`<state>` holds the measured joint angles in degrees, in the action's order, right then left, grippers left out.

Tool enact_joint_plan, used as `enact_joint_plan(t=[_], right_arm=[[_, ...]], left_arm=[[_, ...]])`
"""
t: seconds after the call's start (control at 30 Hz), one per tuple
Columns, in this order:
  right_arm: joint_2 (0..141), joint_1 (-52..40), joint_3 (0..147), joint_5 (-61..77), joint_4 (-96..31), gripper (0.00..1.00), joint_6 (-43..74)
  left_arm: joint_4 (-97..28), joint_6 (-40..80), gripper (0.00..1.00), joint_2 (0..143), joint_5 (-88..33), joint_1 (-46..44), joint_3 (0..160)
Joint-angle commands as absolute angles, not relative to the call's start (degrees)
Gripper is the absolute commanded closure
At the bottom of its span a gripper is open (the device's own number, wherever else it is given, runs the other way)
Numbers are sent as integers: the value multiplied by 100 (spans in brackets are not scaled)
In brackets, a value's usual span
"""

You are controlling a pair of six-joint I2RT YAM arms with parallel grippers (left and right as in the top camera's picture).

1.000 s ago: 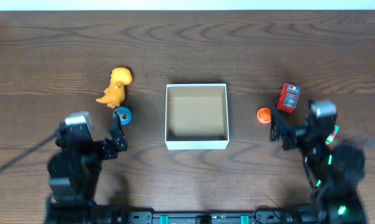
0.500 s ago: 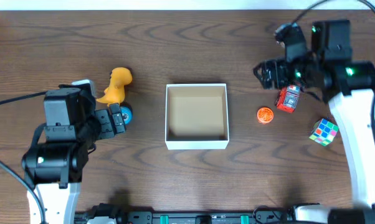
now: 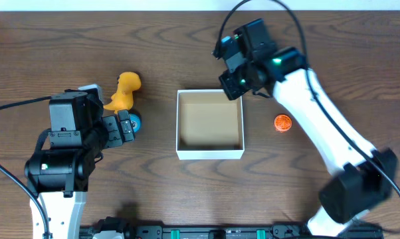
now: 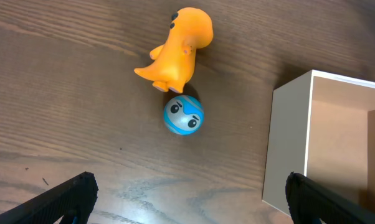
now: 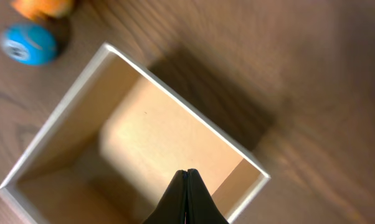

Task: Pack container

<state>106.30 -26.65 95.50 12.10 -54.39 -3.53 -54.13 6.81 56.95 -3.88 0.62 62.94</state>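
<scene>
The container (image 3: 210,154), a square white-walled box with a brown inside, stands at the table's middle and nothing shows inside it. My right gripper (image 3: 232,85) hangs over its far right corner. In the right wrist view that gripper (image 5: 187,174) is shut, fingers pressed together above the container's floor, rim (image 5: 56,118) at left, and nothing shows between them. My left gripper (image 3: 123,127) is open, left of the container. In the left wrist view this gripper (image 4: 190,202) hovers wide over bare wood, with the container wall (image 4: 287,143) by its right finger.
An orange dinosaur toy (image 3: 123,93) (image 4: 175,53) and a blue ball with a face (image 3: 133,121) (image 4: 183,116) lie left of the container, just ahead of my left gripper. A small orange disc (image 3: 282,123) lies right of the container. The right arm's white link crosses the table's right side.
My right arm has swung from the table's right side to the container's far right corner, and its jaws have shut. The red toy and colour cube no longer show. The left arm barely moved.
</scene>
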Motion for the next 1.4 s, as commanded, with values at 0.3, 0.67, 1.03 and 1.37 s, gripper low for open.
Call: enact_joint_plan(t=[0.3, 0.67, 1.03, 1.37], right_arm=[[11782, -2644, 9623, 873, -5529, 99, 276], [11789, -2591, 9623, -733, -5623, 99, 934], [11789, -2552, 9623, -1184, -5505, 99, 941], [11539, -2703, 9671, -419, -5570, 94, 720]], left_arm=[[-5439, 648, 2, 5690, -325, 45, 6410], [-5441, 650, 2, 5690, -322, 45, 6410], [-5441, 650, 2, 5690, -325, 45, 6410], [-5439, 646, 2, 5690, -322, 45, 6410]])
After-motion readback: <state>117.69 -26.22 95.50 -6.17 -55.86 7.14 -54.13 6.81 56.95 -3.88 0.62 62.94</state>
